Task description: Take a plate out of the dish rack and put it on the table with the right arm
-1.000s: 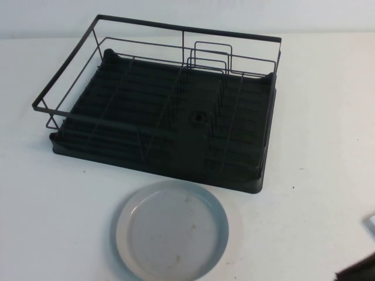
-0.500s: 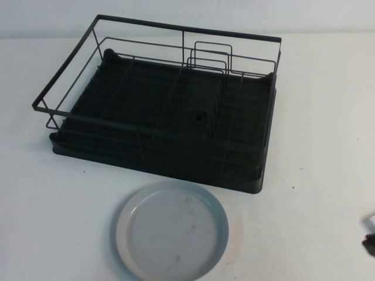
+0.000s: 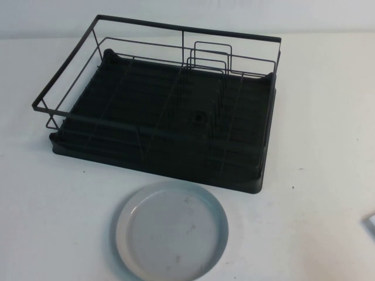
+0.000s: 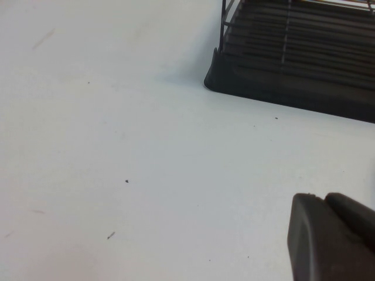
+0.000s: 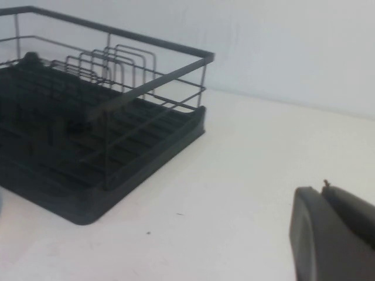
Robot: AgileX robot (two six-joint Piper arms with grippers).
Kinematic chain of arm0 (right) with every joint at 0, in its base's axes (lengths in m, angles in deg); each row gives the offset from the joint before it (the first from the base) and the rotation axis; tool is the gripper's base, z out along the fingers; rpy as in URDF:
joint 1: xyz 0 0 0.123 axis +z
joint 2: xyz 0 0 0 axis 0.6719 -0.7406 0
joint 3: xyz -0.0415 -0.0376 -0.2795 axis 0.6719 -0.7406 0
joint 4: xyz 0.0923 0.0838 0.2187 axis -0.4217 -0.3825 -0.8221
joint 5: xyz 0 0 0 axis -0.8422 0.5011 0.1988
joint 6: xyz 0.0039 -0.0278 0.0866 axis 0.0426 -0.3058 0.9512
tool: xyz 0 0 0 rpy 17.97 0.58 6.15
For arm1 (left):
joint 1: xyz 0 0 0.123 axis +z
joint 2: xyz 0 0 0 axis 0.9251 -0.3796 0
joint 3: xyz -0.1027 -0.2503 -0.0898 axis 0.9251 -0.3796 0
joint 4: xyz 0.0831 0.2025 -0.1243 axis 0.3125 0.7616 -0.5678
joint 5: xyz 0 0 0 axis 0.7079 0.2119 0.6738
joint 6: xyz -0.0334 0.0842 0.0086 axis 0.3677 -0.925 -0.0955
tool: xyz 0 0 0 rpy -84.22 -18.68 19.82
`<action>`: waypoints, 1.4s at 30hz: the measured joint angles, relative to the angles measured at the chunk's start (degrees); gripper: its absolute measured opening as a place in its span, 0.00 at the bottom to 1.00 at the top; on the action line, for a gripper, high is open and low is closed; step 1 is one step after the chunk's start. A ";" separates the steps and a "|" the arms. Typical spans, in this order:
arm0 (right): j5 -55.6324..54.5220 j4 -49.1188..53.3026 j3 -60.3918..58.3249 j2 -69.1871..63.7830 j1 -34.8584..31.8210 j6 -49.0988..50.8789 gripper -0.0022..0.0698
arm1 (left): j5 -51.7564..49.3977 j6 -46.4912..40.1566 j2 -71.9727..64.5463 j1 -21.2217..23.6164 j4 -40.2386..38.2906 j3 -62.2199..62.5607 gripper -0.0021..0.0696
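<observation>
The plate (image 3: 171, 230), round, pale grey-blue with a raised rim and faint specks, lies flat on the white bench (image 3: 328, 146) just in front of the black wire dish rack (image 3: 164, 111), apart from it. Bare bench spreads to both sides. The right pincer (image 5: 334, 234), closed and holding nothing, hangs above the bench right of the rack. The left pincer (image 4: 331, 237) hangs over the bench near the rack's corner; its fingers are closed on nothing.

Your right gripper (image 5: 334, 234) is fully closed with nothing in it, sitting well above the worktop. Your left gripper (image 4: 331, 237) hangs low, only its dark tip peeking into view.
</observation>
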 joint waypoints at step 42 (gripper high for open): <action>8.33 14.54 -4.95 1.96 -5.41 13.14 0.00 | 0.00 0.00 0.00 0.00 0.00 0.00 0.02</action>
